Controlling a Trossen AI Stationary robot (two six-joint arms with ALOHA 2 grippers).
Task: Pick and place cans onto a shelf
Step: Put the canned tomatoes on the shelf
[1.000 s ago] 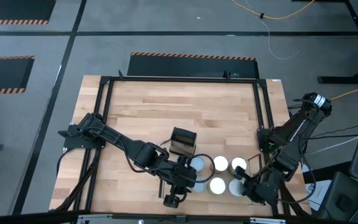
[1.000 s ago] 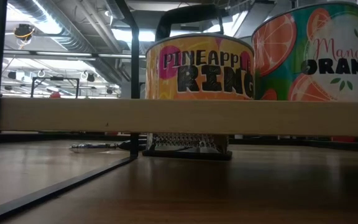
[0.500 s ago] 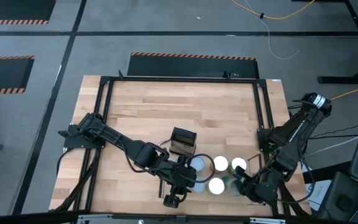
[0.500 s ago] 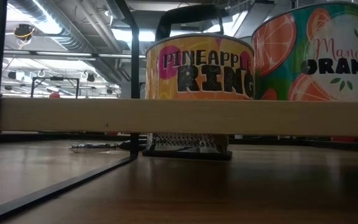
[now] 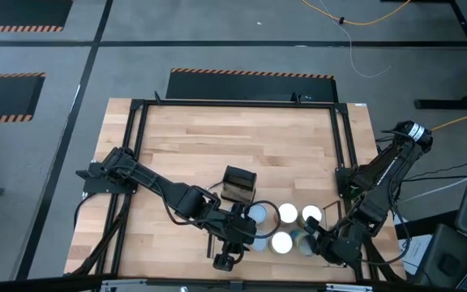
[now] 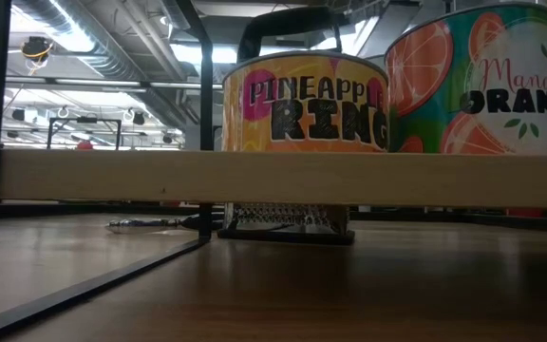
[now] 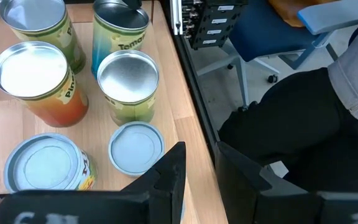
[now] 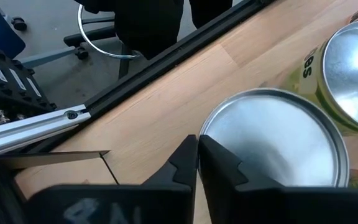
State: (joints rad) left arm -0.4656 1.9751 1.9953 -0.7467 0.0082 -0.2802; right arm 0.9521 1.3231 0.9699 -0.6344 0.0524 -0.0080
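Grey floor w/ black-orange hazard strips around a light-wood tabletop edged by a black frame. Cans sit clustered at the near edge, right of centre. From above, white tops show in two short rows: one can and another behind, a third in front, and a pale-blue-topped can to their left. A small black box sits just behind that group.

Left arm reaches across from the left side; left pincer hangs near the front edge just beside the blue-topped can. In its wrist view the fingers stand apart w/ nothing between them, over a small pale-blue lid; farther off are silver-topped cans, one orange-sided, one green-sided. A person in dark trousers sits off the tabletop edge.

Right arm comes in from the right; right pincer is at the front-right can. Its wrist view shows the fingers pressed nearly together, gripping the rim of a silver-topped can.

Low view: a pale wood shelf runs across w/ two cans on it, a yellow pineapple can and a mandarin orange can just beside it.
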